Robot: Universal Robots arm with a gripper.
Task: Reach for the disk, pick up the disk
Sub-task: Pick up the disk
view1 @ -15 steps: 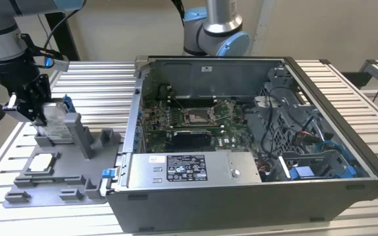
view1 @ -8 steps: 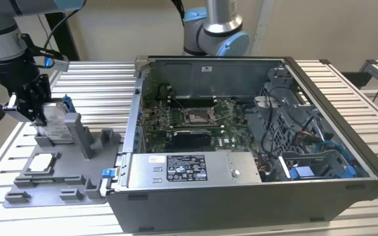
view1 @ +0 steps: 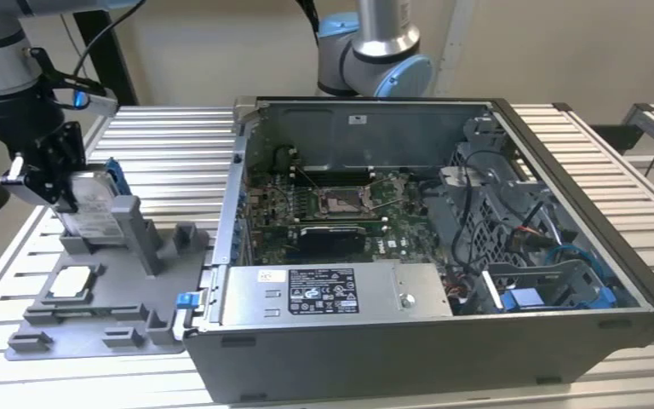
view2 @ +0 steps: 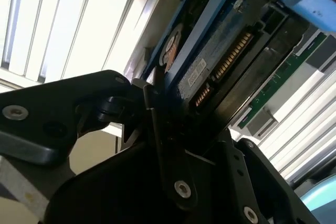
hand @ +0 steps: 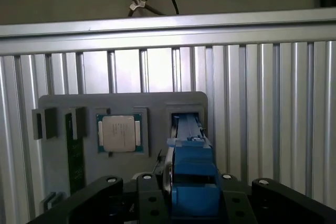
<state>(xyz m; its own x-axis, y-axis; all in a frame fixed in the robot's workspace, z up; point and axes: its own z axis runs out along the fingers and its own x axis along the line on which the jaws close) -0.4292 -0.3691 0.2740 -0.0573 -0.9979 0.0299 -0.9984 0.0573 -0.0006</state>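
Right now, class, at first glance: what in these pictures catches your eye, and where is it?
The open computer case sits in the middle of the exterior view, its motherboard exposed. At that view's left, the gripper is at the disk, which stands on edge in a grey fixture.

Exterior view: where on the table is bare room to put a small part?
Bare slats lie behind the grey fixture, and on the exterior view's right of the computer case. The fixture and case interior are crowded.
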